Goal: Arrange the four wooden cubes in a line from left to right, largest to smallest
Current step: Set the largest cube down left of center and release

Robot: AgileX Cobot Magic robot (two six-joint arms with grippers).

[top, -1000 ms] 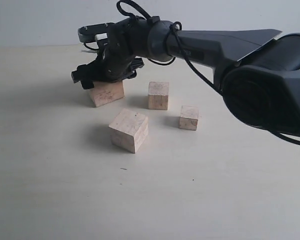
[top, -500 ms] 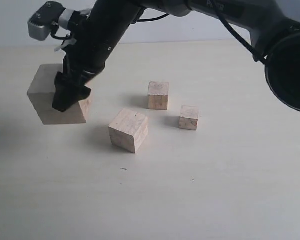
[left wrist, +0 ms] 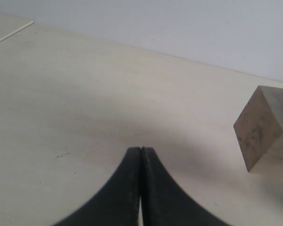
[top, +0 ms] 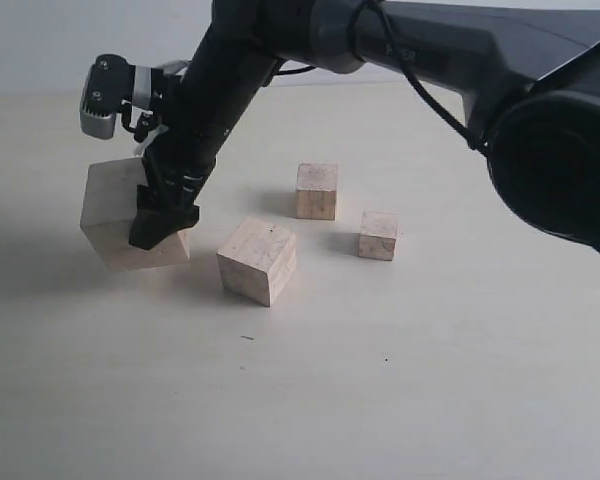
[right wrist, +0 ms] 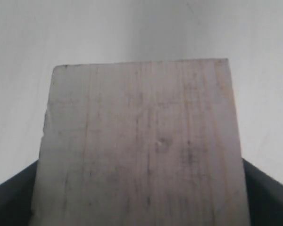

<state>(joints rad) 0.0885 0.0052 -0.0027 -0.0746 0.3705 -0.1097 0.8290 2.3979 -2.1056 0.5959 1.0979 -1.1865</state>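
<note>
The largest wooden cube hangs tilted at the left, low over the table, and my right gripper is shut on it. In the right wrist view this cube fills the space between the dark fingers. The second-largest cube sits just to its right, turned at an angle. Further back stands the medium cube, with the smallest cube to its right. My left gripper is shut on nothing, and the held cube shows off to one side of it.
The right arm reaches from the right across the back of the pale table, above the medium cube. The left arm is out of the exterior view.
My right gripper lifted the largest cube from the back row and carried it left and forward. Over the last half second it came lower and slightly right.
</note>
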